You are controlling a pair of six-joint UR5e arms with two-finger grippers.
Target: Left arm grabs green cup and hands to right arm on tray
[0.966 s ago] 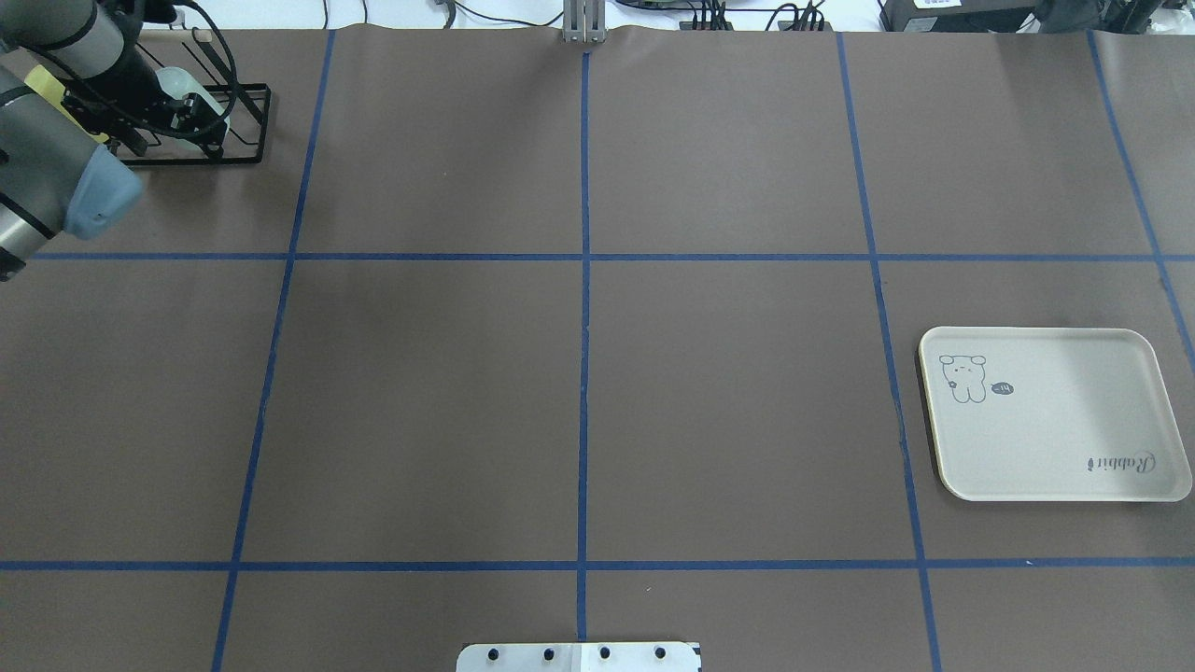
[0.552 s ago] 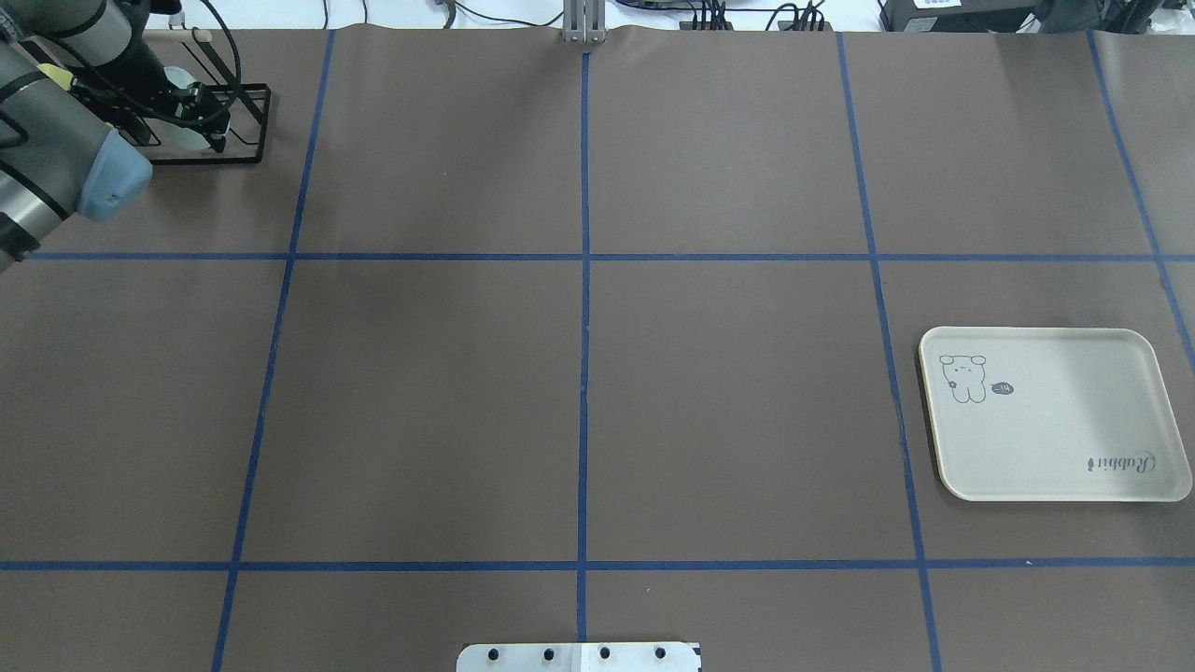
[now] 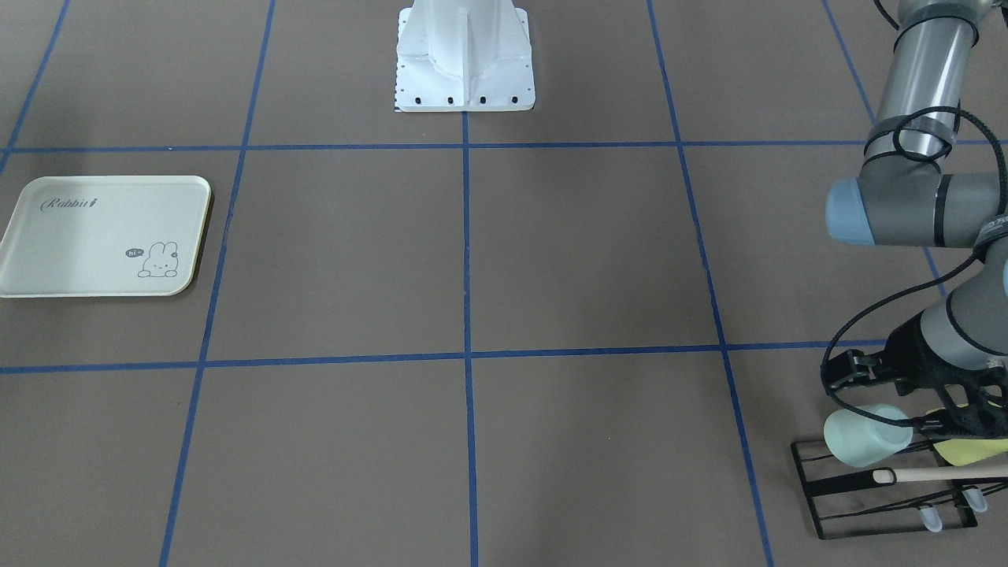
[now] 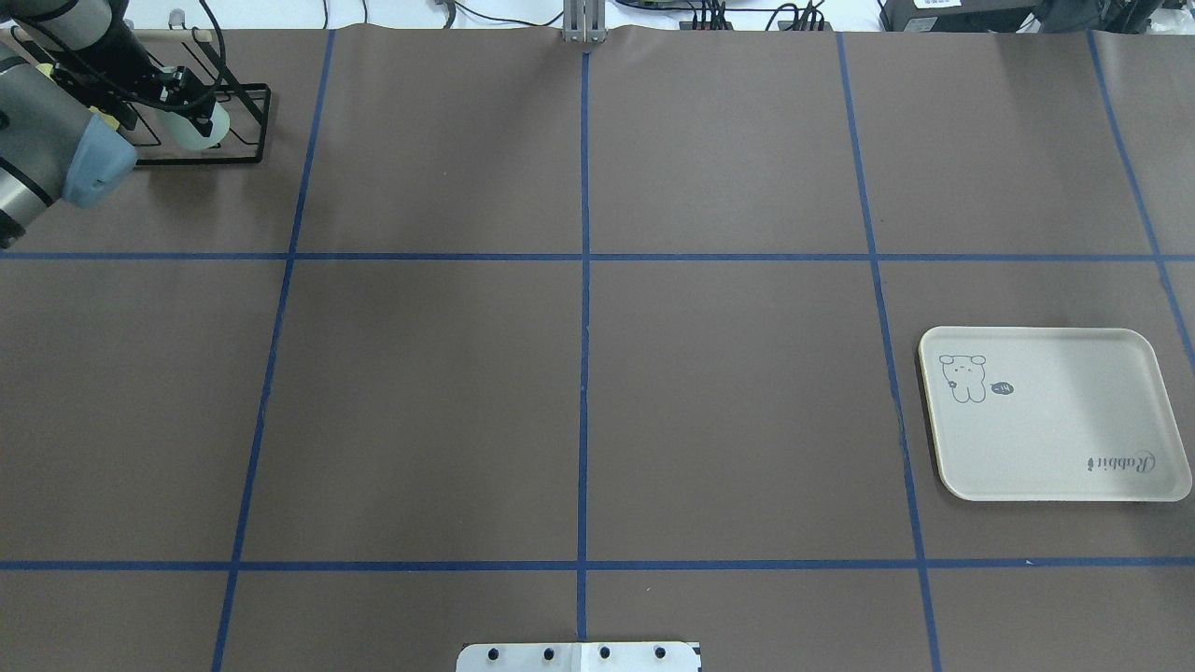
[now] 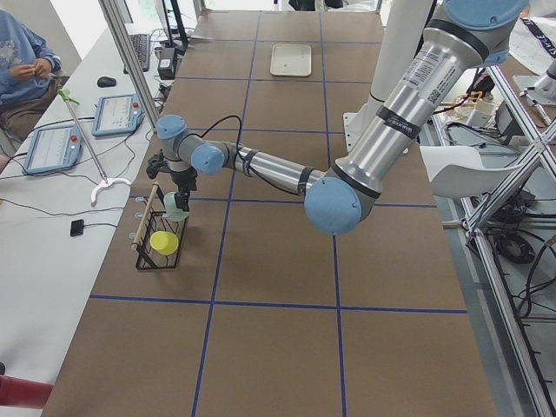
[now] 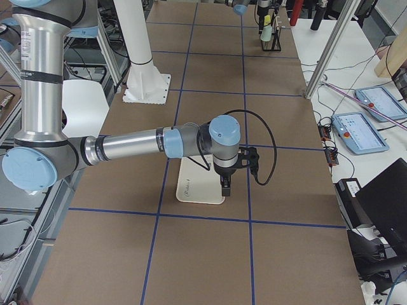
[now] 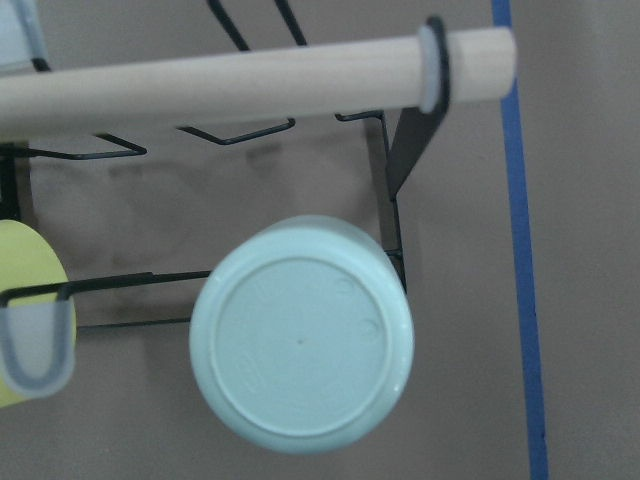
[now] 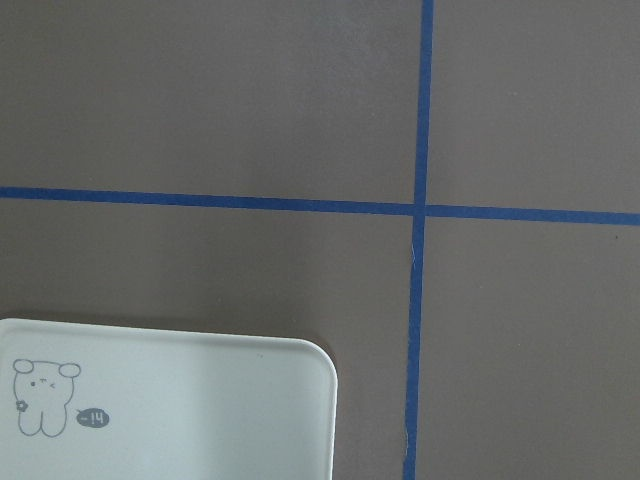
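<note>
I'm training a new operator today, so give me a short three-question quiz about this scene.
1. True or false: a cup stands on the tray.
2. What colour is the cup near the green cup at the rack? A red, B yellow, C blue.
3. Fill in: the word printed on the tray is ____.
Key: 1 false; 2 B; 3 Rabbit.

Looks straight onto the round base of the pale mint green cup [image 7: 302, 348], low and central. Shows a wooden dowel [image 7: 250, 80] crossing the top, ringed near its right end and carried by the black wire rack [image 7: 408, 145]. Catches a sliver of yellow-green cup [image 7: 18, 290] at the left edge, behind a translucent-sleeved hook [image 7: 38, 378]. Takes in blue tape [image 7: 522, 250] running down the brown table [image 7: 590, 200] on the right.
</note>
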